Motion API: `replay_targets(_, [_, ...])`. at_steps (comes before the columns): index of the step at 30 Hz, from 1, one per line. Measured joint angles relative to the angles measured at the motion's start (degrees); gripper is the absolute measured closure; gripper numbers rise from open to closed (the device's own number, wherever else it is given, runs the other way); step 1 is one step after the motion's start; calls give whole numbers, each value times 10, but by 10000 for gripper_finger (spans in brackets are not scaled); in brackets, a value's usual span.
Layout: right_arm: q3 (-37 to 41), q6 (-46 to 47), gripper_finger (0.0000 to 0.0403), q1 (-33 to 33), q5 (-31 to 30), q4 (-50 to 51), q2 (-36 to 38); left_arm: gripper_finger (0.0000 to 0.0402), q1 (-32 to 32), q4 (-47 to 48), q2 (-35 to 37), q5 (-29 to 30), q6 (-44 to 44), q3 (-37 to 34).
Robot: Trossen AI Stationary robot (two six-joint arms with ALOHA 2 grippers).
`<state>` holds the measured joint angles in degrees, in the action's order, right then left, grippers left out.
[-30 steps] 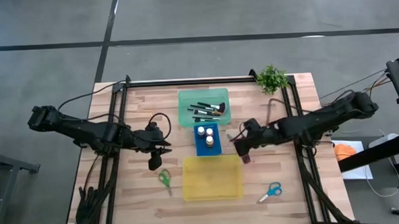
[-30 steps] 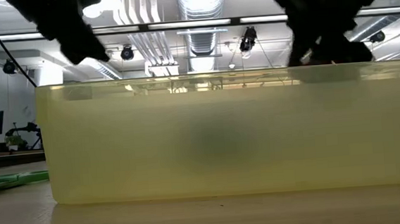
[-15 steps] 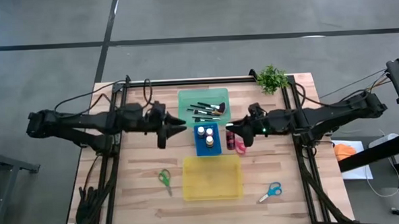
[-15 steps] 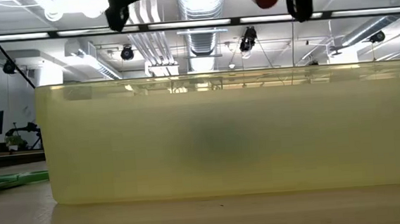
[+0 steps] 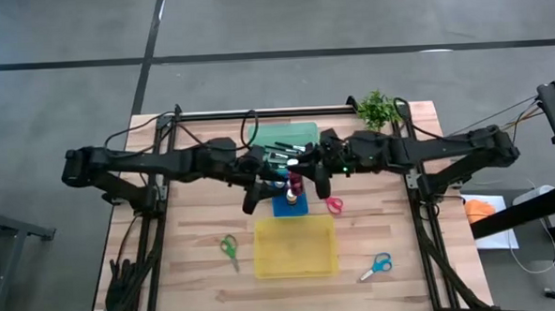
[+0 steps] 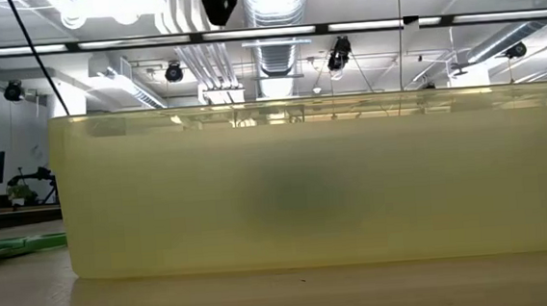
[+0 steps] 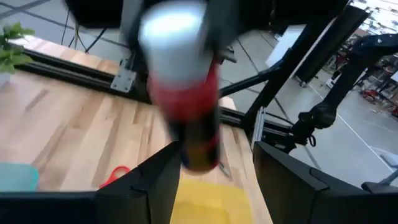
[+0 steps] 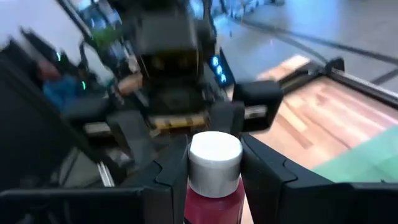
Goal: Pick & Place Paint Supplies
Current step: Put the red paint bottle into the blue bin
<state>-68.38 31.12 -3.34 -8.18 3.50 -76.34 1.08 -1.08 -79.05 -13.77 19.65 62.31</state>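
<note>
Right end effector (image 5: 295,180) was clamped on a white-capped magenta paint bottle (image 5: 295,183), held up over the blue tray (image 5: 289,207) at mid-surface; right wrist view showed both fingers (image 8: 171,180) against the bottle's sides just under the cap. Left end effector (image 5: 260,182) sat just left of it, facing that bottle, fingers parted and not yet closed on it. Green tray (image 5: 295,134) with black-handled brushes (image 5: 279,156) was just beyond both end effectors, toward the far edge. Yellow tray (image 5: 296,247) was near side, directly in front of the blue one. Loose on the wooden surface (image 5: 198,271): green scissors (image 5: 229,249) left of the yellow tray, blue scissors (image 5: 377,265) to its right, red scissors (image 5: 334,205) just right of the blue tray. Plant (image 5: 378,108) was at the far right corner.
</note>
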Motion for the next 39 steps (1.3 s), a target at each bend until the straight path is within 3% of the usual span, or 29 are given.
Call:
replay_targets(5, [-34,-18,295,1,37,66,-26,193,2,14,3,1,1,7])
replay_targets(22, [-100,-52,295,9,74,41,-100,194,3,4,1,-2,18,7])
replay_targets(31, [-100,-52,295,10,69,34,-95,268,3,17,1,-14,18,7])
replay_targets(39, [-100,-55,295,11,82,37,-94,270,3,20,1,-24,17,7])
